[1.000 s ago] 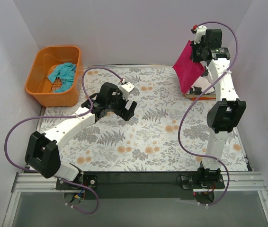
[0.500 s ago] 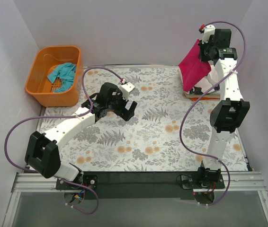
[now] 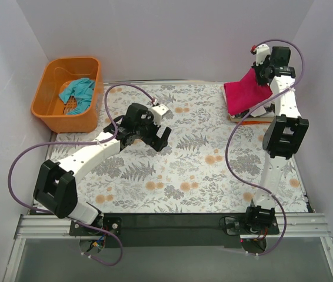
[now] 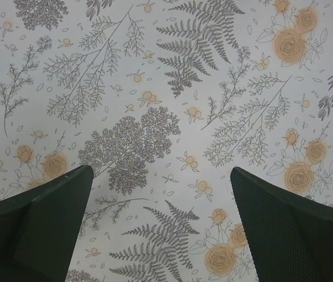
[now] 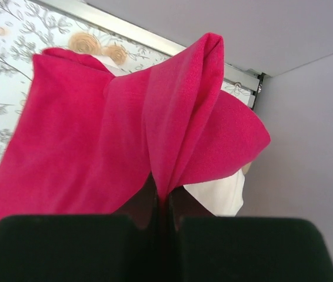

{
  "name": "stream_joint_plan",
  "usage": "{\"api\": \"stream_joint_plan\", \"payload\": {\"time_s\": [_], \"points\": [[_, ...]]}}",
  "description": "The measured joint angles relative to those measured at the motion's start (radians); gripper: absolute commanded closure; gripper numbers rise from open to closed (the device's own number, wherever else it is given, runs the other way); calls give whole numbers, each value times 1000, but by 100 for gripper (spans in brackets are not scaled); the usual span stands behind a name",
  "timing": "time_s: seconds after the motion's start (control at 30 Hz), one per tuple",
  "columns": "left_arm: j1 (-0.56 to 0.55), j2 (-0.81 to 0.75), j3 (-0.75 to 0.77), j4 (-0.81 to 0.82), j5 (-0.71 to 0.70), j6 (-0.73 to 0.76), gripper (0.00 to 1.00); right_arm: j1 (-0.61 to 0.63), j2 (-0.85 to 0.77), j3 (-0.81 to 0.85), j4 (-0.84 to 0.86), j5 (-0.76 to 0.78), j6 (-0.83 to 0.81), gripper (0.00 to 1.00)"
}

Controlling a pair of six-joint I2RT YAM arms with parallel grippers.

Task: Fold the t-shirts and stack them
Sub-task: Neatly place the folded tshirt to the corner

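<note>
The magenta-red t-shirt (image 3: 246,96) hangs from my right gripper (image 3: 265,75) at the back right, draping over a folded white t-shirt (image 3: 246,112). In the right wrist view my right gripper (image 5: 165,200) is shut on a pinch of the magenta-red shirt (image 5: 90,147), with the white shirt (image 5: 219,197) showing beneath. The teal t-shirt (image 3: 77,93) lies crumpled in the orange basket (image 3: 49,109). My left gripper (image 3: 157,136) is open and empty above the middle of the table; its fingers (image 4: 284,229) show only the floral cloth.
A floral tablecloth (image 3: 184,170) covers the table. The orange basket stands at the back left corner. White walls close in the back and both sides; my right arm stands close to the right wall.
My right gripper moved right and down toward the back right corner, lowering the magenta-red shirt onto the white one. My left gripper has barely moved.
</note>
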Motion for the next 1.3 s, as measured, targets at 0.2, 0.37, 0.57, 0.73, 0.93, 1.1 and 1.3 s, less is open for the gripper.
{"api": "stream_joint_plan", "payload": {"time_s": [0.2, 0.37, 0.57, 0.73, 0.93, 1.1, 1.3], "points": [[0, 30, 2, -8, 7, 0, 2, -29, 75, -7, 51, 8, -85, 99], [0, 42, 8, -11, 17, -1, 2, -55, 106, -20, 93, 16, -132, 90], [0, 47, 18, -18, 19, -1, 2, -60, 116, -53, 142, 55, -161, 52], [3, 49, 43, -33, 19, -11, 2, -65, 113, -75, 172, 104, -177, 32], [56, 78, 150, -90, 42, -62, 2, -73, 33, -147, 159, 138, -170, 2], [152, 98, 227, -120, 65, -110, 2, -73, -109, -141, 135, 159, -128, 2], [213, 89, 251, -142, 80, -157, 2, -74, -341, -154, 79, 111, -46, 2]]}}
